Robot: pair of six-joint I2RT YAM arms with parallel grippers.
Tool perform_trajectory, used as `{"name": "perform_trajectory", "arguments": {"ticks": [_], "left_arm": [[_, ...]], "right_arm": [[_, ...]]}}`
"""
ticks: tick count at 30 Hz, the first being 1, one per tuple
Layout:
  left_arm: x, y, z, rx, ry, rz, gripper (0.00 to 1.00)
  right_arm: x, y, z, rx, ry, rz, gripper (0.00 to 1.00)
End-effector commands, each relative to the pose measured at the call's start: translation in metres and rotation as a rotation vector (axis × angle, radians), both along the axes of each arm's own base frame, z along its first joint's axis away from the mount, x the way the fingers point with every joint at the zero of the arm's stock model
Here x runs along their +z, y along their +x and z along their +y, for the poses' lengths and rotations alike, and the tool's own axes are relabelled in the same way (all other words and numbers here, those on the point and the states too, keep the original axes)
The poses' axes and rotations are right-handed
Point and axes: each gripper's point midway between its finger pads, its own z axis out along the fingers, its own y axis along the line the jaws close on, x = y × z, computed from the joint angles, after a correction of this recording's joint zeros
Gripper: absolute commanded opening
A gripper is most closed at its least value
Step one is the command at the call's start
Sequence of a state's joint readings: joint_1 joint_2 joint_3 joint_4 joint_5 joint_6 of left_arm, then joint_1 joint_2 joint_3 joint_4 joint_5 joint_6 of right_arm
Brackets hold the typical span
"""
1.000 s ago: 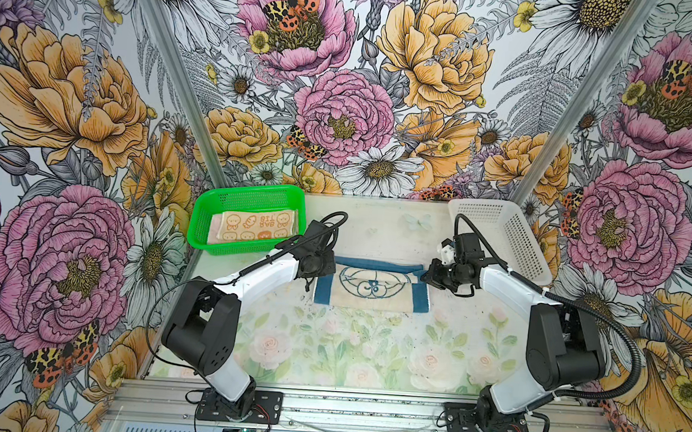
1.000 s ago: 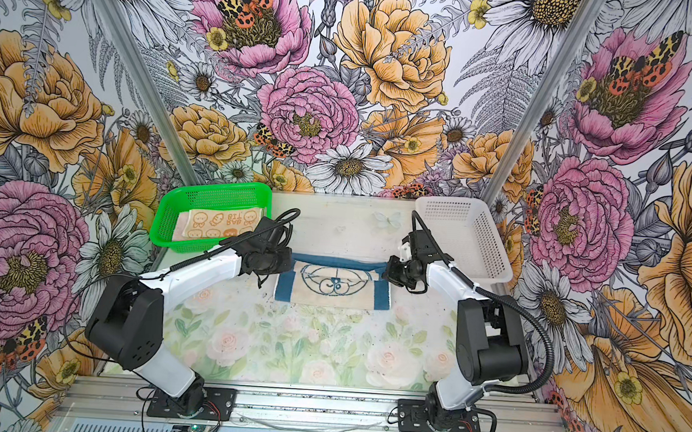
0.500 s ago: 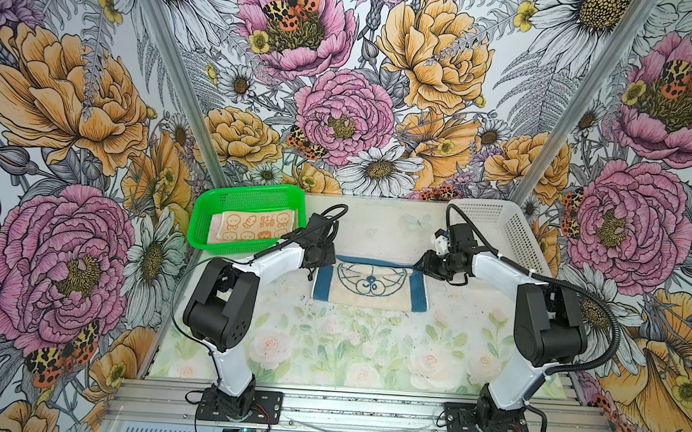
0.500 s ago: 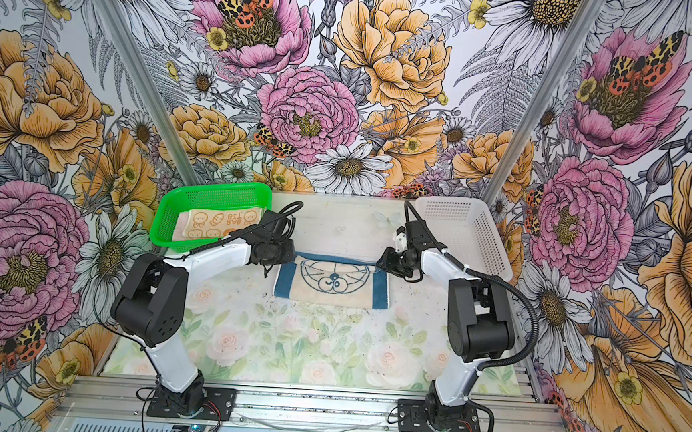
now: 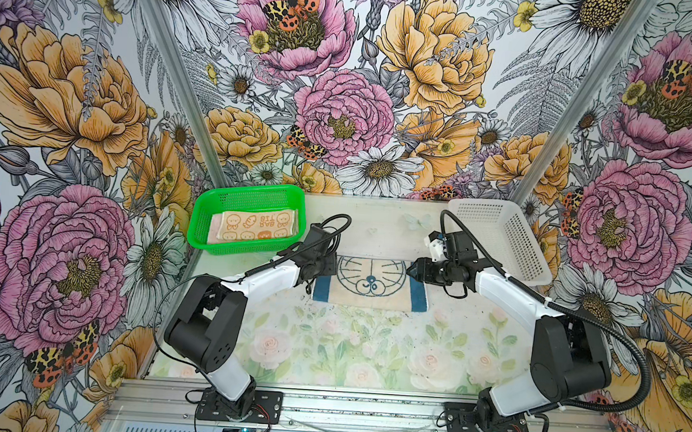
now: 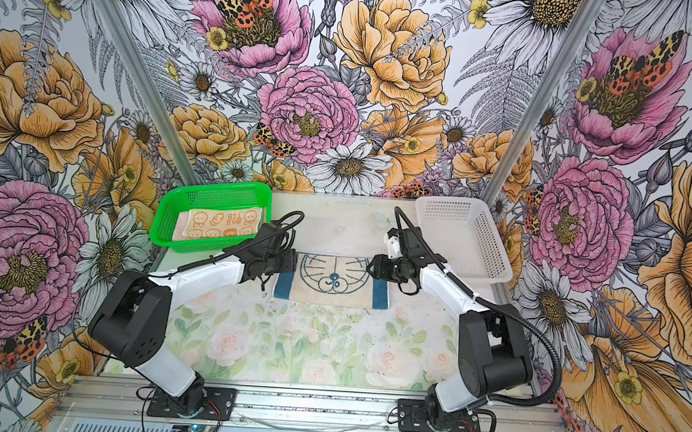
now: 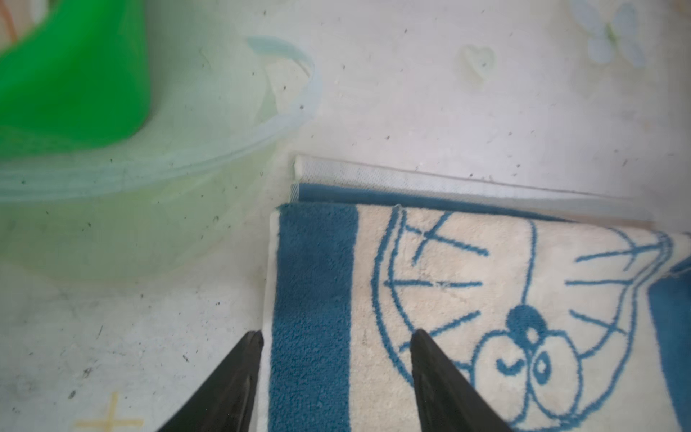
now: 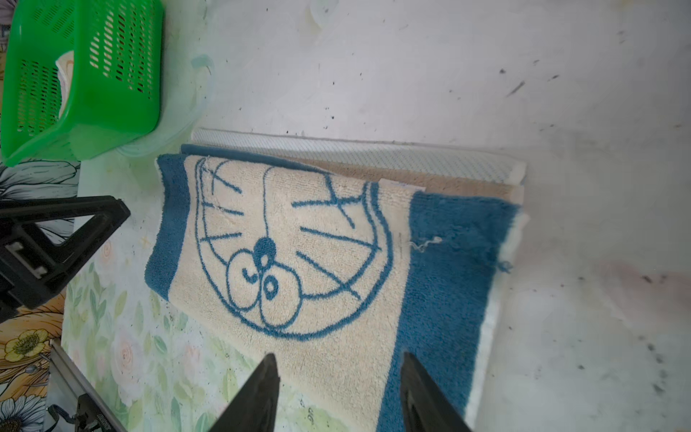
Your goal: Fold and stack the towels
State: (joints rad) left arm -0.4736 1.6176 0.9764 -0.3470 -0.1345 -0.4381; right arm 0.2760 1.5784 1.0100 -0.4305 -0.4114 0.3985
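The blue towel (image 5: 371, 283) (image 6: 333, 281) with the cream middle and Doraemon outline lies folded flat mid-table, and paler layers stick out along its far edge (image 8: 355, 149). In the left wrist view my left gripper (image 7: 336, 336) is open, its tips straddling the towel's left blue band without holding it. It sits at the towel's far-left corner in both top views (image 5: 330, 264) (image 6: 291, 263). Just over the towel's right end, my right gripper (image 8: 339, 357) (image 5: 411, 268) is also open and empty. The folded orange rabbit towel (image 5: 251, 229) (image 6: 218, 225) lies in the green basket.
The green basket (image 5: 203, 232) (image 6: 164, 229) stands at the far left, close to my left arm. A white basket (image 5: 497, 240) (image 6: 459, 237) stands at the far right with nothing visible in it. Floral walls enclose the table on three sides.
Both grippers carried the towel's edge toward the far side, then opened and let go. The towel now lies folded, and both grippers have moved slightly inward.
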Motion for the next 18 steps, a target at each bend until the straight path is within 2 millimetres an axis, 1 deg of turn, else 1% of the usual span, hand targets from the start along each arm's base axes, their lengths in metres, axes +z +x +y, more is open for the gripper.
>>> {"name": "perform_trajectory", "arguments": {"ticks": [1, 3, 5, 7, 9, 12, 13, 14, 18], "left_arm": [[-0.005, 0.001, 0.009, 0.044, -0.004, -0.003, 0.66], [-0.001, 0.010, 0.013, 0.052, -0.005, -0.016, 0.66], [0.003, 0.022, 0.016, 0.062, -0.012, -0.022, 0.66], [0.003, 0.035, 0.019, 0.071, -0.015, -0.025, 0.66], [0.000, 0.047, 0.018, 0.071, -0.021, -0.019, 0.65], [-0.007, 0.060, 0.011, 0.060, -0.033, -0.003, 0.62], [-0.004, 0.064, 0.010, 0.060, -0.038, -0.010, 0.61], [-0.018, 0.066, 0.009, 0.060, -0.026, 0.014, 0.59], [-0.023, 0.071, 0.001, 0.053, -0.035, 0.026, 0.52]], "right_arm": [[-0.006, 0.020, -0.003, -0.039, -0.051, -0.025, 0.53], [-0.010, 0.034, -0.022, -0.111, -0.129, -0.052, 0.54], [-0.011, 0.045, -0.034, -0.153, -0.163, -0.069, 0.54], [-0.013, 0.052, -0.042, -0.171, -0.173, -0.082, 0.54], [-0.018, 0.058, -0.048, -0.183, -0.171, -0.079, 0.54], [-0.028, 0.063, -0.052, -0.189, -0.162, -0.058, 0.54], [-0.030, 0.065, -0.050, -0.184, -0.149, -0.058, 0.54], [-0.032, 0.066, -0.048, -0.178, -0.137, -0.055, 0.54], [-0.036, 0.070, -0.045, -0.169, -0.117, -0.049, 0.53]]}}
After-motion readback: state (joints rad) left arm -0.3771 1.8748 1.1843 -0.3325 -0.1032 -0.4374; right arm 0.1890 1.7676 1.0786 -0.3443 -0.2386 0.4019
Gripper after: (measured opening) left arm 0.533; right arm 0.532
